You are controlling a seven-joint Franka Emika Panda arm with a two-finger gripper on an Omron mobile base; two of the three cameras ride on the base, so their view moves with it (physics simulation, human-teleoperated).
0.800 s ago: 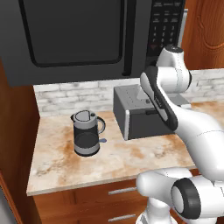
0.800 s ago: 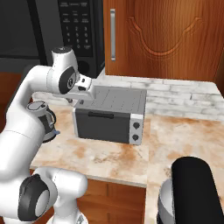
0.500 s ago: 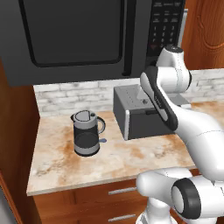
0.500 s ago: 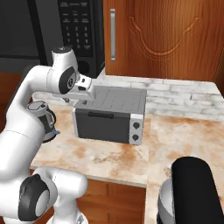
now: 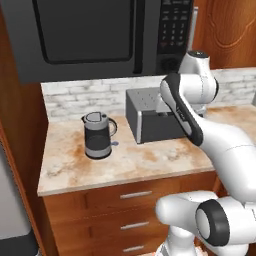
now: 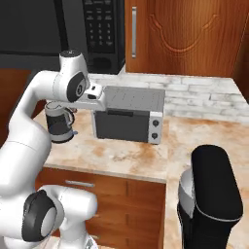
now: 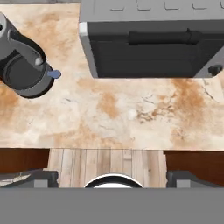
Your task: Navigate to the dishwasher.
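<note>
Left base view: grey panel (image 5: 14,200) cut off at left edge, identity unclear; electric kettle (image 5: 98,135) on marble counter (image 5: 125,162), toaster oven (image 5: 150,120) beside it, microwave (image 5: 100,35) overhead, drawers (image 5: 125,212) below.

Right base view: black coffee machine (image 6: 210,194) seen at near right, wooden cabinet door (image 6: 185,34) above.

Hand view: kettle lid and toaster oven front seen from above, wood floor (image 7: 107,162) beyond counter edge.

Dishwasher not identifiable with certainty. Claw spread cannot be told.

The arm (image 5: 200,125) hides the toaster oven's (image 5: 150,120) right side; the kettle (image 7: 19,65) is cut off at the left edge.
</note>
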